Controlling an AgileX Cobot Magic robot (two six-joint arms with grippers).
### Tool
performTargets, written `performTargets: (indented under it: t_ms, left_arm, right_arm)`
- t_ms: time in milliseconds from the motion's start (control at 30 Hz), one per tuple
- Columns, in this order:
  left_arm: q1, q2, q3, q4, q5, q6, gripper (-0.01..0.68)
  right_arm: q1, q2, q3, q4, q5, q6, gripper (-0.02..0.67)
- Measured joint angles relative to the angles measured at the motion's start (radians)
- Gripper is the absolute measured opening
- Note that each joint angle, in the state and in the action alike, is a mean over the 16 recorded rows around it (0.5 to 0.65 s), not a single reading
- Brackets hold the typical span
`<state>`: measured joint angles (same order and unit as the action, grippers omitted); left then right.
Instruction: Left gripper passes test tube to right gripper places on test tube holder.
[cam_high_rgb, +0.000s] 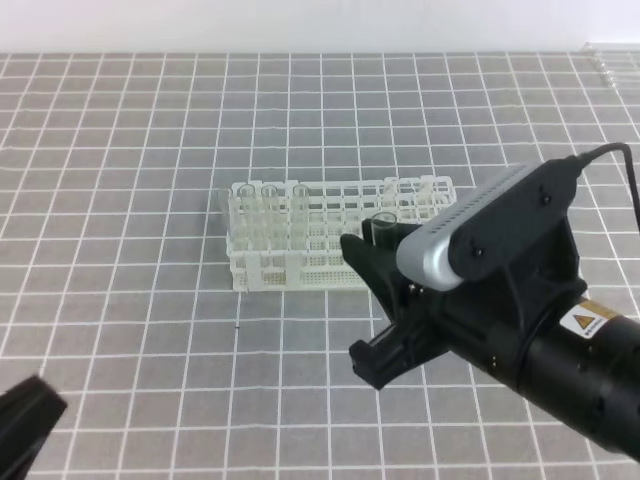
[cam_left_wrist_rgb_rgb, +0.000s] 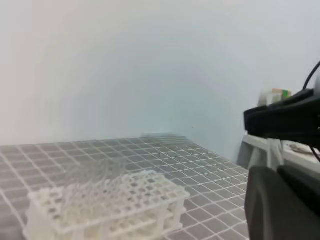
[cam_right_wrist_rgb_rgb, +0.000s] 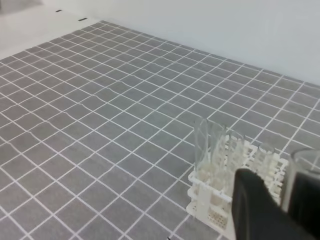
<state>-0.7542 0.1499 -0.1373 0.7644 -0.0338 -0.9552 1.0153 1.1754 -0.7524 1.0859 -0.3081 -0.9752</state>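
The right gripper (cam_high_rgb: 385, 290) — black jaws under a silver-grey perforated plate, on a black cylindrical arm with a yellow warning label — hangs just in front of the white plastic lattice test tube holder (cam_high_rgb: 330, 262), at its right-hand half. Between the jaws stands a slender clear glass test tube (cam_high_rgb: 378, 228); its open rim shows above the upper jaw in the high view, and in the right wrist view the tube (cam_right_wrist_rgb_rgb: 302, 175) sits upright between the dark fingers (cam_right_wrist_rgb_rgb: 255, 210). The jaws look closed to the tube's width, gripping it below the rim.

The left gripper (cam_high_rgb: 25, 420) is a dark shape at the lower left corner of the high view, well apart from the rack; too little of it shows to tell whether its jaws are open or closed.

The hand-over appears finished, so the step in hand is the placing. Four other clear tubes (cam_high_rgb: 268, 210) already stand in the left end of the holder, so a free square hole toward the right is the sensible target. To do it well, keep the tube vertical, line its lower end over one hole before descending, and lower slowly — the glass is hard to see and a tilted tip would catch the lattice and could push the light rack across the grey gridded mat (cam_high_rgb: 120, 200). Release only once the tube is seated in the lower tier
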Motion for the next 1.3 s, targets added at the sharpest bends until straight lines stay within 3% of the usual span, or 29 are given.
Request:
performTargets:
  t_ms: [200,500,1133,1300]
  left_arm:
    - [-0.003,-0.133,0.097,-0.017,0.108,-0.04,0.0]
    - [-0.007,-0.162,0.144,-0.04,0.232,-0.058,-0.001]
    - [-0.009,-0.166,0.147,-0.04,0.256,-0.057,-0.001]
    - [-0.009,-0.166,0.147,-0.04,0.256,-0.057,-0.001]
  right_arm:
    - [0.0,0.0,0.013,0.012,-0.024,-0.003,0.09]
    - [0.0,0.007,0.013,0.009,-0.068,-0.006,0.09]
    - [0.0,0.023,0.014,0.005,-0.098,-0.006,0.09]
    - [-0.008,0.023,0.034,-0.069,-0.118,0.051,0.09]
